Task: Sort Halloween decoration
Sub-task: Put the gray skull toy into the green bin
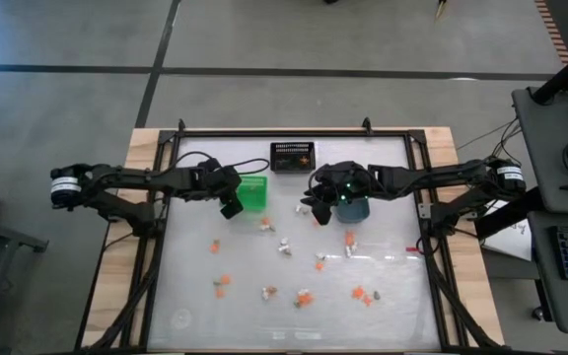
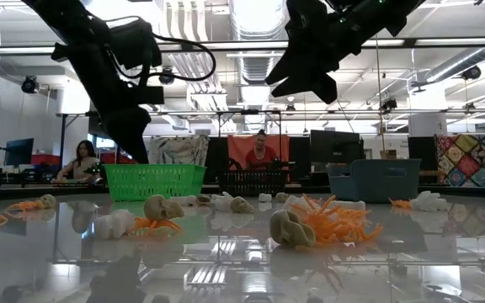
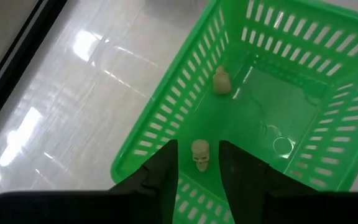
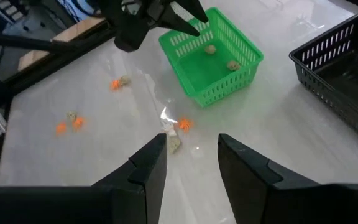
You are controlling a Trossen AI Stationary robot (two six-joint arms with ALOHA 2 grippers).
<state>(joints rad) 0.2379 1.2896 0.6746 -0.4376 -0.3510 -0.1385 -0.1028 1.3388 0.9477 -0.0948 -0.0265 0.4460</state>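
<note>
Small orange, white and tan trinkets lie scattered over the glossy table. A green slotted bin stands at the far left of centre, with two tan skulls in it. My left gripper hangs open over the bin's near left corner. One skull shows in the gap between its fingers with room on both sides. My right gripper is open and holds nothing, raised above a tan and an orange trinket near the table's middle.
A black mesh bin stands at the far edge. A blue-grey bin stands under my right arm. More trinkets lie toward the near edge. A dark rail frames the table. People sit beyond the table.
</note>
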